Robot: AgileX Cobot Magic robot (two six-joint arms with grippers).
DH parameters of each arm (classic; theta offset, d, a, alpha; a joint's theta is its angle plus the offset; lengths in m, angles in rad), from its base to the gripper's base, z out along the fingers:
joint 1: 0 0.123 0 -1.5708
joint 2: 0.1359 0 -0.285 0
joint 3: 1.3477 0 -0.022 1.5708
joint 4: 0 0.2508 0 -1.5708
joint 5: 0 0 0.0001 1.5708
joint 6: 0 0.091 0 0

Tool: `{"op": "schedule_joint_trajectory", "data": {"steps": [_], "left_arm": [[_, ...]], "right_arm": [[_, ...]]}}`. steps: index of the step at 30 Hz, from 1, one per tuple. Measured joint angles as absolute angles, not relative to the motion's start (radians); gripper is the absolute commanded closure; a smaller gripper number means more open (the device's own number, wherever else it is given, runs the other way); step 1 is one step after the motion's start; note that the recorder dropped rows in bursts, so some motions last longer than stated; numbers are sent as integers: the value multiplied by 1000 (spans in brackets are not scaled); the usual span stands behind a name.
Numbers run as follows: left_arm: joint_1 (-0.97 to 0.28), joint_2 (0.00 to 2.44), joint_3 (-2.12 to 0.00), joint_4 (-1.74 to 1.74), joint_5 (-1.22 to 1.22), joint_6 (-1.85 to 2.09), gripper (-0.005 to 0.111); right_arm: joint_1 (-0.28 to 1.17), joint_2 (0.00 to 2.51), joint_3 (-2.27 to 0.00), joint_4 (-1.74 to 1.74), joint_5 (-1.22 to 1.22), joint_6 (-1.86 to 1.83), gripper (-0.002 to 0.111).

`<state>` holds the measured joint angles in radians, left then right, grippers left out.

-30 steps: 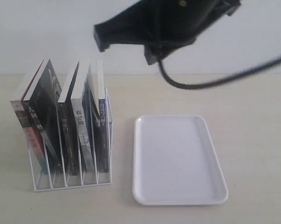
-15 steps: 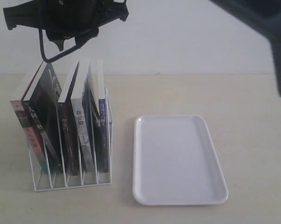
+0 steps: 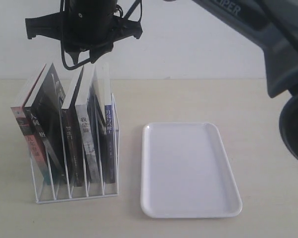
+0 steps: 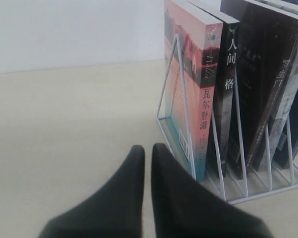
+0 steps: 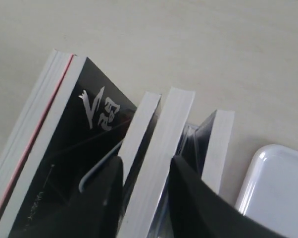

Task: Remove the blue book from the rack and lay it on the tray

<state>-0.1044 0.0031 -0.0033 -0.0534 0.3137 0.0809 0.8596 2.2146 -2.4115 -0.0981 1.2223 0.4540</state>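
Right wrist view shows my right hand (image 5: 145, 168) spread open above the rack (image 3: 77, 194), its fingers (image 5: 105, 198) astride the middle books (image 5: 159, 148), gripping nothing. My blue book (image 3: 108, 125) stands in the rightmost slot, just right of that hand. The tray (image 3: 188, 210) lies on the worktop (image 3: 268, 148) farther right. My left hand (image 4: 147, 148) is closed and empty, by the rack's left end. Spines read 瓦尔登湖, 人间 and 罗生门. The blue book's lettering is too small to read.
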Motion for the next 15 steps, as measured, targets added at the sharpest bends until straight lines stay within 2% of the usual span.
{"op": "schedule_joint_trajectory", "data": {"steps": [15], "left_arm": [[-104, 3, -3, -53, 314, 81, 102]], "right_arm": [[860, 2251, -2390, -100, 1224, 456, 77]]}}
